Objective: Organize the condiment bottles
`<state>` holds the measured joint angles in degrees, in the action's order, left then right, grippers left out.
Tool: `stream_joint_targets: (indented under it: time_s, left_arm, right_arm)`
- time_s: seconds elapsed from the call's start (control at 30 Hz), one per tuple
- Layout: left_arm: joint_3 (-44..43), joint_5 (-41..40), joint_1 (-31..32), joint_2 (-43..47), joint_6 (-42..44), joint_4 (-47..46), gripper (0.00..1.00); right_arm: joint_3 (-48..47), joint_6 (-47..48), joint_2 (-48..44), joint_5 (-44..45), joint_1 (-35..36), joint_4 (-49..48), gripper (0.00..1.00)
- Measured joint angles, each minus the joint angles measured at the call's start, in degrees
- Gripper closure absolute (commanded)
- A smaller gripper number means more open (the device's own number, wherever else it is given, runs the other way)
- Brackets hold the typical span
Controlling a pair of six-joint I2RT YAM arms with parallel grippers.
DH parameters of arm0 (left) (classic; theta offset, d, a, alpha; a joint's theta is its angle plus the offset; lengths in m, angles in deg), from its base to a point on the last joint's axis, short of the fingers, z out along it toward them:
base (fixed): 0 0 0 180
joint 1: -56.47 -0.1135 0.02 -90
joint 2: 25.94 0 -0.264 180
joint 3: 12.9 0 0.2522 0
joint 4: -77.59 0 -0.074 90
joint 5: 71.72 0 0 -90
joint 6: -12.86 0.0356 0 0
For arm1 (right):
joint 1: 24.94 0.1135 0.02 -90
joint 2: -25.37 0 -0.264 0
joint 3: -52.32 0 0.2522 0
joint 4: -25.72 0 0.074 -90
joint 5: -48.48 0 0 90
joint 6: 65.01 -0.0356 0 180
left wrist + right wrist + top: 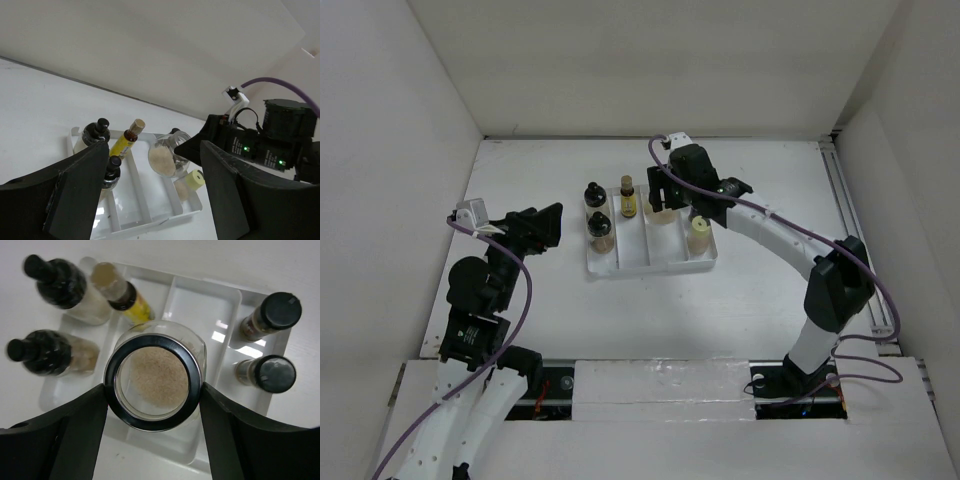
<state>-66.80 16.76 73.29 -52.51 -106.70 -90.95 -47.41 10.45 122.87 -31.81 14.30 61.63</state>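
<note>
While right pincer [153, 390] clamps wide jar [152, 372] at rim, jar sits over middle slot of tray [200, 305]. Cannot tell if its base touches tray floor. Slim amber bottle [122, 294] just beside jar; dropper bottles [55, 277] in left slot. Left pincer [553, 226] released, empty, over table [520, 170], apart from tray. Step in hand, likely: setting jar into slot. Next move calls for: lower until seated, release, lift straight up, avoid nudging amber bottle.

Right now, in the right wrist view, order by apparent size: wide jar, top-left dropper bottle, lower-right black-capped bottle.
Largest to smallest:
1. wide jar, though nearest the camera
2. top-left dropper bottle
3. lower-right black-capped bottle
</note>
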Motion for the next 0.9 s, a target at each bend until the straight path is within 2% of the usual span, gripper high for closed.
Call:
stream_joint_targets:
  time_s: [0.23,0.9]
  left_arm:
    - [0.0,0.0,0.0,-1.2,0.2,0.0,0.31]
    - [-0.1,-0.3,0.0,-3.0,0.8,0.2,0.29]
  right_arm:
    - [-1.5,5.4,6.1,-1.6,-5.0,-2.4,0.39]
    - [-4.1,6.1,15.1,-0.7,-5.1,-9.7,0.37]
